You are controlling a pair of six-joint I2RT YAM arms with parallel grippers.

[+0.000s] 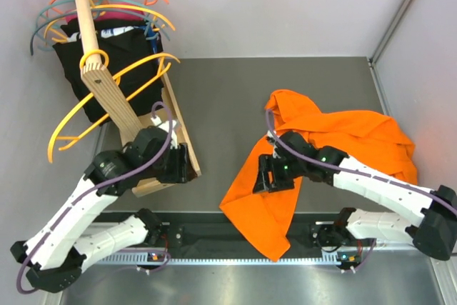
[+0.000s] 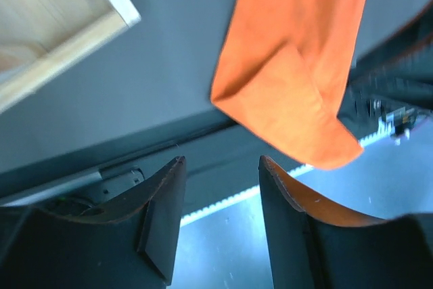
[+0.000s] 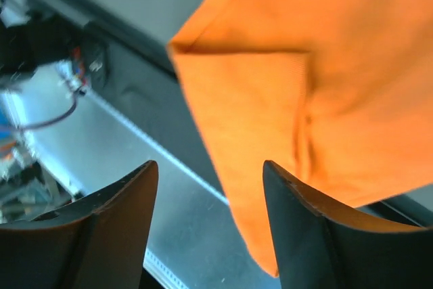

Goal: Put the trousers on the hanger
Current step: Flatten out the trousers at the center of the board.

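Both pairs of jaws stand apart; trousers [image 1: 357,133] lie beneath the right jaws, clear of the left jaws.

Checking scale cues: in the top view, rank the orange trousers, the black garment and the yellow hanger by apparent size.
1. trousers, clearly largest.
2. black garment.
3. yellow hanger: thin, though its span rivals the garment's, so these two are unsure.

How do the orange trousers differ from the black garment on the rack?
The trousers are bright orange; the black garment is dark. The trousers lie loose on the table, one leg reaching past its near edge; the black garment hangs at the wooden rack. Both are soft cloth.
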